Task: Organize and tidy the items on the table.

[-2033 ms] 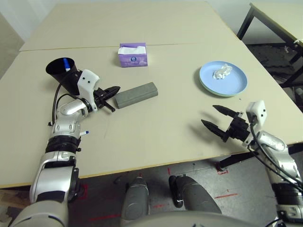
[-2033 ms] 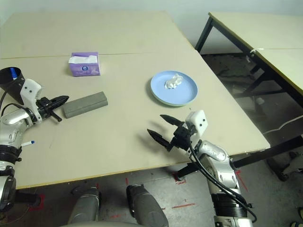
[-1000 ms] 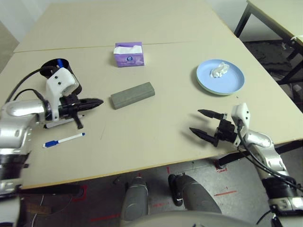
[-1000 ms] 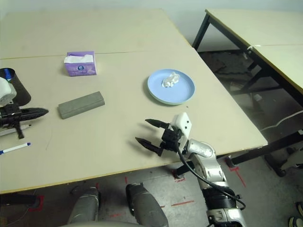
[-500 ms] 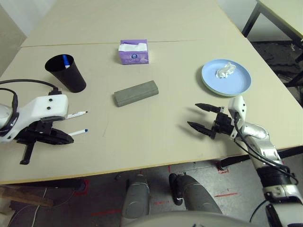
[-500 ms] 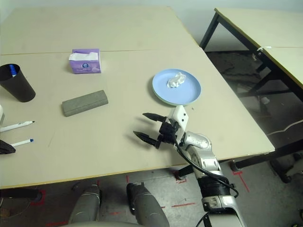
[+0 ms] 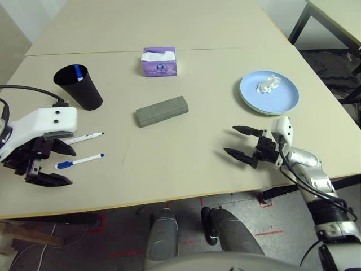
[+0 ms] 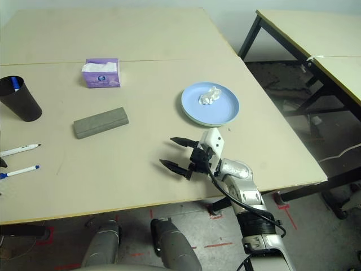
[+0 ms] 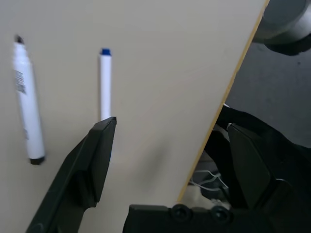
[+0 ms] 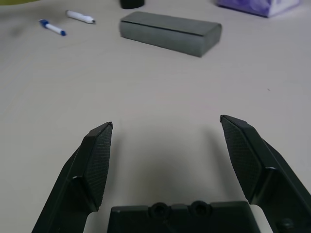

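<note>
Holding black two-fingered left gripper [image 7: 73, 167] spread, near slim blue-capped white pen [image 7: 84, 161] at three o'clock; holding matching right gripper [image 7: 228, 139] spread, at seven o'clock from round blue plate [image 7: 286, 97].

The cup [image 7: 82, 90] is black. One pen [image 7: 86, 137] is white with a black tip; the other [image 7: 84, 161] is white with blue ends. The case [image 7: 162, 112] is plain grey, the tissue box [image 7: 159, 66] purple with a pale pattern, the upper plate [image 7: 282, 96] light blue, the crumpled tissue [image 7: 268, 84] white, the tabletop [image 7: 186, 152] plain beige.
</note>
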Robot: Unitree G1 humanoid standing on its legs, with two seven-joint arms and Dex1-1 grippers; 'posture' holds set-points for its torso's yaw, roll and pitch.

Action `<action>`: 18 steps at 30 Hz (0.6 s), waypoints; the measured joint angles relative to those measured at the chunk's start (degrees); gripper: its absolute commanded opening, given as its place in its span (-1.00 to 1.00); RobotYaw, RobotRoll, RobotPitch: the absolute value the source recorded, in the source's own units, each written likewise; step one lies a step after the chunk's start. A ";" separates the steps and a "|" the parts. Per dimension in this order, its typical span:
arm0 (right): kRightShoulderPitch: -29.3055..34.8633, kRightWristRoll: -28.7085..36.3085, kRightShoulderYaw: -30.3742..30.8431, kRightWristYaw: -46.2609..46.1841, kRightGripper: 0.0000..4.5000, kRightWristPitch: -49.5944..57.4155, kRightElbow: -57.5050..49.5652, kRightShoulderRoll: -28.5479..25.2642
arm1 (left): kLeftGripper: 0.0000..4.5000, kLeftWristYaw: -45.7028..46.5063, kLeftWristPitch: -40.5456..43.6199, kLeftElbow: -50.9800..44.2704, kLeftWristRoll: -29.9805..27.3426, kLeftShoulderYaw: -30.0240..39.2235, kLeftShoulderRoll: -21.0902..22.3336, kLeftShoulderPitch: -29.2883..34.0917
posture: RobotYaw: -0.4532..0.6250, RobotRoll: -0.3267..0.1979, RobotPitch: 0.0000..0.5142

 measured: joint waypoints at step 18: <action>-0.82 1.48 3.35 11.49 1.00 -5.76 -2.29 -0.58 | 0.99 1.42 -2.24 3.70 4.36 -3.61 -0.09 1.00 | 0.00 0.25 -0.26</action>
